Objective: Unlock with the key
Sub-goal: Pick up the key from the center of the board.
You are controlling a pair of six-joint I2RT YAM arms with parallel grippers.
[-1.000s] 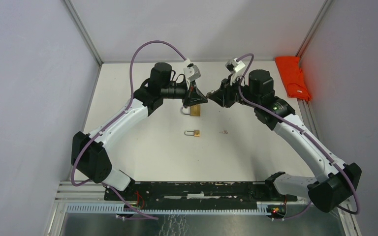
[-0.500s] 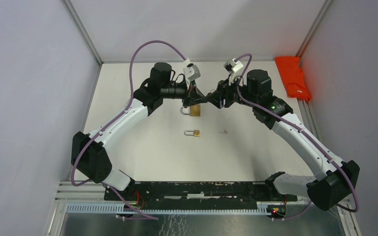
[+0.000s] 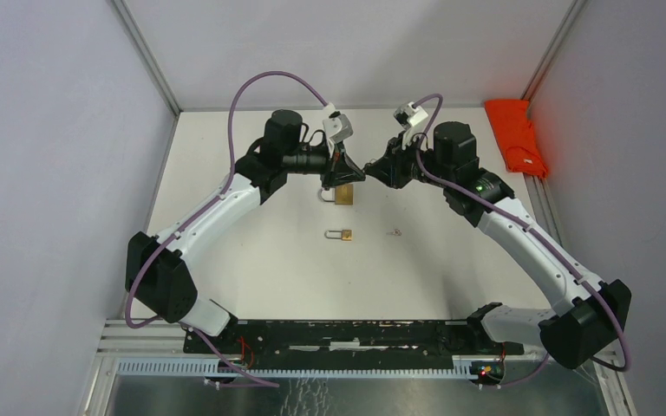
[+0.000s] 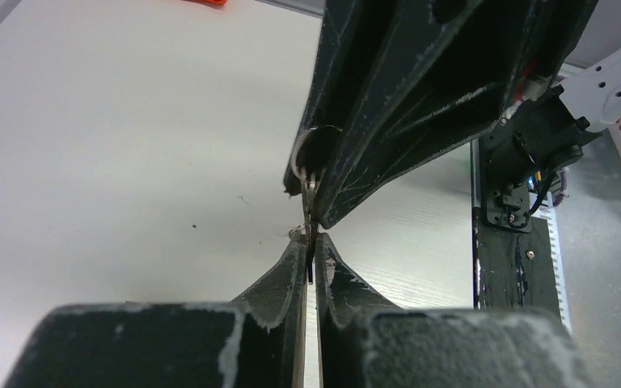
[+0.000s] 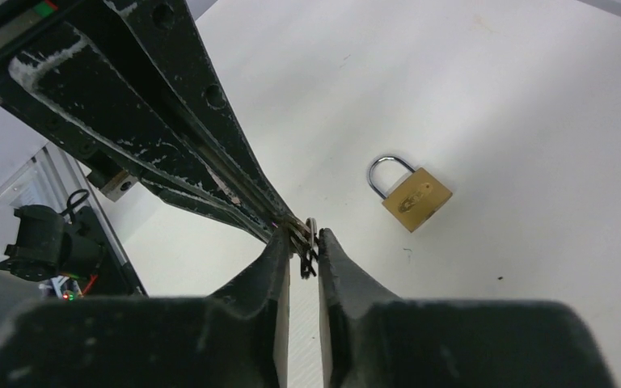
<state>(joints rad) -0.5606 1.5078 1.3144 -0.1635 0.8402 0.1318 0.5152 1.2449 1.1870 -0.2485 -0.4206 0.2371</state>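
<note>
My left gripper (image 3: pixel 359 173) and right gripper (image 3: pixel 372 172) meet tip to tip above the back middle of the table. The left gripper (image 4: pixel 310 247) is shut on a thin metal key (image 4: pixel 310 214), which carries a wire ring (image 4: pixel 297 158). The right gripper (image 5: pixel 305 242) has its jaws closed to a narrow gap on the same key bunch (image 5: pixel 306 238), from the opposite side. A large brass padlock (image 3: pixel 343 197) lies flat on the table just under the left gripper. It also shows in the right wrist view (image 5: pixel 417 196), with its shackle closed.
A smaller brass padlock (image 3: pixel 342 234) lies nearer the arms, mid-table. A red cloth (image 3: pixel 518 134) lies at the back right edge. A tiny reddish mark (image 3: pixel 393 231) sits right of the small padlock. White walls enclose the table.
My right gripper has barely moved, and still meets the left gripper's tips at the key. The left arm and both padlocks have not moved.
</note>
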